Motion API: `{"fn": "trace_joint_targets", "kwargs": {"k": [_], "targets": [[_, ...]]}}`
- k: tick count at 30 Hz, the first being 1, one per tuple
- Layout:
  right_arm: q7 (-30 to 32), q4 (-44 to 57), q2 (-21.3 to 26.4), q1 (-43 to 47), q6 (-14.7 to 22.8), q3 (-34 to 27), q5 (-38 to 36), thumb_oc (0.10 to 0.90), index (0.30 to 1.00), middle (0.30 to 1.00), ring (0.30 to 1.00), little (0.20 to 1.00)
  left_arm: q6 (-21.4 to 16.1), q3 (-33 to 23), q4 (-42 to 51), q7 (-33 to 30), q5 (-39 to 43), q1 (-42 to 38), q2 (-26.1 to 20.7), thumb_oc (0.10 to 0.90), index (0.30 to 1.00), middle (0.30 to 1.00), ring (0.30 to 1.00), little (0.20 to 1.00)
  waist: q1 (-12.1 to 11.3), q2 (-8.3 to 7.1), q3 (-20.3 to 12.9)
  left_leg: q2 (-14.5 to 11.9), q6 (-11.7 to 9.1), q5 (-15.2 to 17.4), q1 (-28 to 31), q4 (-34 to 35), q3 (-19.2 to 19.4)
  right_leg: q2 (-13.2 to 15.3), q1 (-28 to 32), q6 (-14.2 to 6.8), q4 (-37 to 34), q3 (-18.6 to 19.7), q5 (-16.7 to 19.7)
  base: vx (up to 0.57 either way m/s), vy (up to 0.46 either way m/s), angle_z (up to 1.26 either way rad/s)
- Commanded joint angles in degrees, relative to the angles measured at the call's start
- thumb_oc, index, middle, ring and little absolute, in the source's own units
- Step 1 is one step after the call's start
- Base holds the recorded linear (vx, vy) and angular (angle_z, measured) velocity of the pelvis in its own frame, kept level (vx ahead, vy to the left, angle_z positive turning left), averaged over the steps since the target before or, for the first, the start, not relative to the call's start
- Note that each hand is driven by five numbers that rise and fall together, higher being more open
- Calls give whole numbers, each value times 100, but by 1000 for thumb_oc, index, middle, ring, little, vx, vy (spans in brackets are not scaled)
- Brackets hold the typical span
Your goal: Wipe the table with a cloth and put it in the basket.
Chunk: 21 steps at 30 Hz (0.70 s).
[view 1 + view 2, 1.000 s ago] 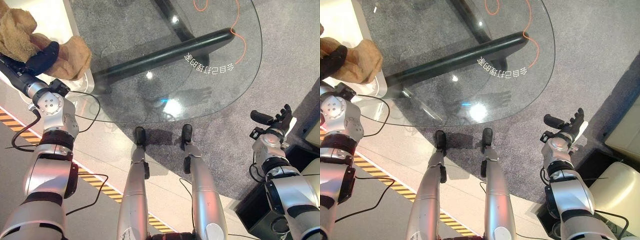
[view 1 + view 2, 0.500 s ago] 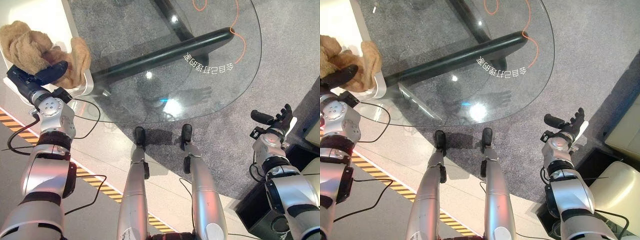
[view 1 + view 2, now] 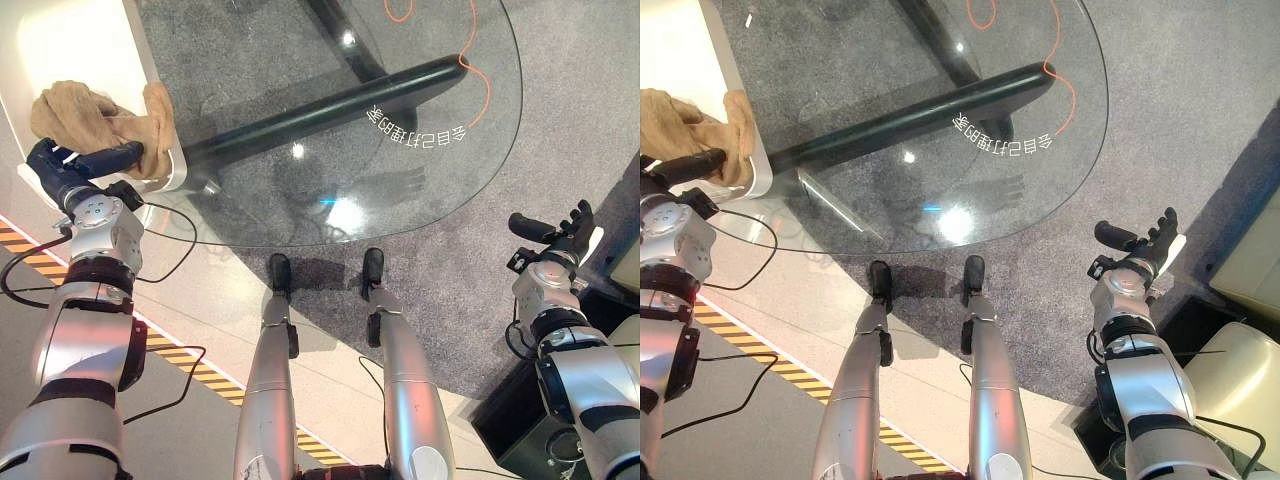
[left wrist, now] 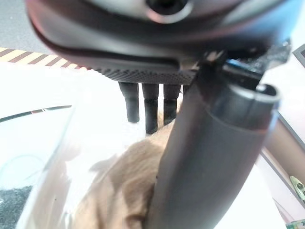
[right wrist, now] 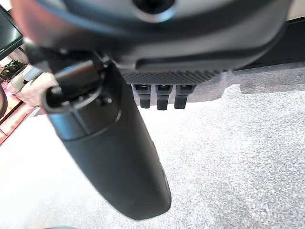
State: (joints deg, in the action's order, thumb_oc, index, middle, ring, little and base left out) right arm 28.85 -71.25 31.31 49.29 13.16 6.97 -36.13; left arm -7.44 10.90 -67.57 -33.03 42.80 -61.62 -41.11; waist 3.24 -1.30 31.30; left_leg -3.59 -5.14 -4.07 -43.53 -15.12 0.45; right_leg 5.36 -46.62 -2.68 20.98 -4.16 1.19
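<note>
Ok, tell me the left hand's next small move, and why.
Probably open the fingers and let go. The left hand pinches the tan cloth, which already lies bunched inside the white basket beside the glass table. The right hand hangs open, off the table's right.

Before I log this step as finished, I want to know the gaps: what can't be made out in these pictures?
- Whether the left hand actually pinches the cloth: in the left wrist view the thumb covers the contact.
- The whole of what the cloth lies in: a white basket cut off by the edge of the left eye view.
- The right hand hangs open beside the glass table.
</note>
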Motion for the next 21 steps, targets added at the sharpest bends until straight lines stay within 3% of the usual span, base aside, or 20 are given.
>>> {"fn": "trace_joint_targets", "kwargs": {"k": [1, 15, 18, 21], "targets": [[75, -102, 671, -134, 328, 158, -70, 800, 900, 900, 900, 900, -202, -45, -344, -511, -559, -394, -786, 800, 900, 900, 900, 900, 5, 120, -150, 320, 155, 562, 122, -452, 243, -535, 304, 102, 194, -250, -656, 0, 0, 0], [52, -110, 653, -158, 334, 187, -107, 800, 900, 900, 900, 900, -137, 0, -415, -911, -767, -422, -847, 800, 900, 900, 900, 900, -11, 108, -150, 321, 149, 533, 124, -444, 227, -537, 317, 105, 184, -263, -640, 0, 0, 0], [57, -97, 650, -158, 322, 184, -107, 800, 900, 900, 900, 900, -469, -13, -354, -1101, -805, -421, -851, 800, 900, 900, 900, 900, -11, 107, -150, 322, 149, 541, 118, -457, 219, -535, 309, 103, 195, -256, -644, 0, 0, 0], [110, -48, 610, -210, 334, 206, -141, 800, 900, 900, 900, 900, -1494, -82, -27, -1607, -1077, -414, -866, 800, 900, 900, 900, 900, -24, 100, -150, 318, 138, 547, 127, -437, 215, -539, 317, 107, 182, -240, -653, 0, 0, 0]]}}
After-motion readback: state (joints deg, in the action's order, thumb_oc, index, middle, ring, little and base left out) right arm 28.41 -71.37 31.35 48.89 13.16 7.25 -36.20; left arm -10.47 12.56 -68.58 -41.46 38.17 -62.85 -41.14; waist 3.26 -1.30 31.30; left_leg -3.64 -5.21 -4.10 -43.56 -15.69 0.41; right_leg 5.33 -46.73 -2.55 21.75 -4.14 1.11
